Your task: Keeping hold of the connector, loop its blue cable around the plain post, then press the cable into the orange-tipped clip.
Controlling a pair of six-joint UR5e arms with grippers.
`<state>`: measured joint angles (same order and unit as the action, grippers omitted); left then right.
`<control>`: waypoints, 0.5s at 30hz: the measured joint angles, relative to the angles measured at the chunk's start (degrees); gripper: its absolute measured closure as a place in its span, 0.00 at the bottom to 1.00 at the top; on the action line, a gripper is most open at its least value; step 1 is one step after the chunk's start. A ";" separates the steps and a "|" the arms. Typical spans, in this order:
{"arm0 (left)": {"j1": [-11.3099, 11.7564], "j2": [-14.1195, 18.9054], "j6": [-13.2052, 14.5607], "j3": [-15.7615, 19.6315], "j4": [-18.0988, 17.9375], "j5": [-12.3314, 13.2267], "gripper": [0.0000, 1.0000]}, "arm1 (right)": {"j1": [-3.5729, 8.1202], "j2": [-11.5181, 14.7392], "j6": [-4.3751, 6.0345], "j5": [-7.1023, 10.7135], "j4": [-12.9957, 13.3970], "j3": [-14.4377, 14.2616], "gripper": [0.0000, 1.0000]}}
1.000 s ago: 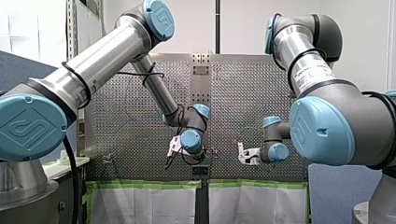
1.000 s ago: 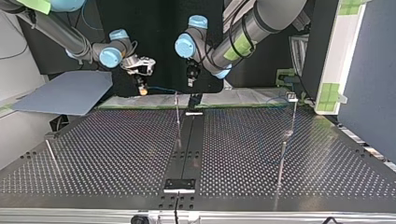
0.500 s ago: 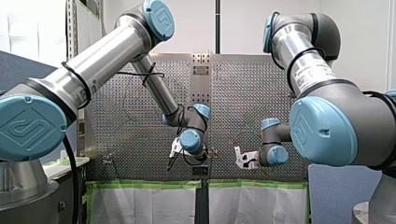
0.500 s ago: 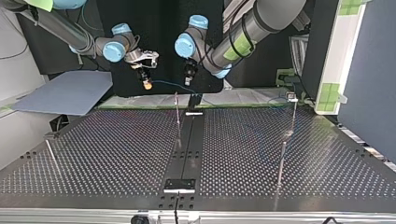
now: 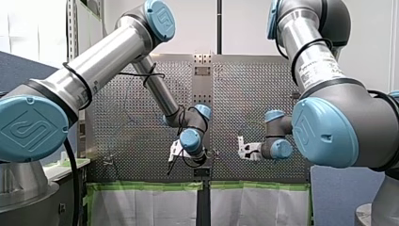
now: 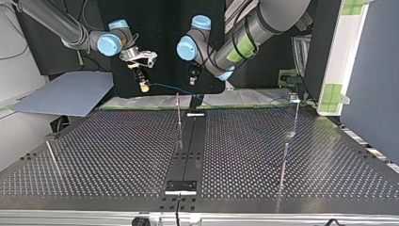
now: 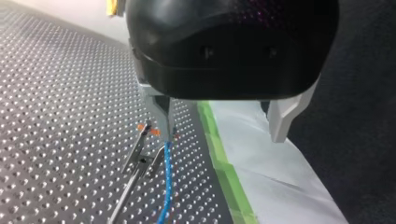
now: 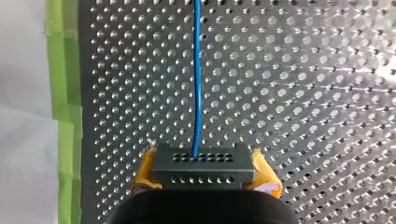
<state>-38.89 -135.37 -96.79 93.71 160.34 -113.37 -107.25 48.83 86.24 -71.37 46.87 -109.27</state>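
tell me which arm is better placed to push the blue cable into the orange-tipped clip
Probably left: my left gripper hangs open at the orange-tipped clip, the blue cable beside one finger. My right gripper is shut on the connector, away from the clip.

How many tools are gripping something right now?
1: my right tool is shut on the connector; my left tool is open, the blue cable beside one finger.
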 joint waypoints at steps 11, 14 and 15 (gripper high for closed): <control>0.18 -0.01 -5.31 -0.01 -3.50 -0.04 0.01 | -0.71 0.34 1.67 -0.11 0.54 -0.84 0.89; 0.36 -0.01 -6.36 -0.02 -4.32 0.49 0.01 | -0.98 0.32 1.62 -0.15 0.82 -1.28 0.89; 0.47 -0.03 -6.55 -0.02 -4.44 0.72 0.01 | -1.06 0.32 1.61 -0.16 0.92 -1.40 0.89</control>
<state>-38.42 -135.40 -103.35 93.70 155.91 -112.65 -108.31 49.15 87.85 -71.53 47.79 -110.67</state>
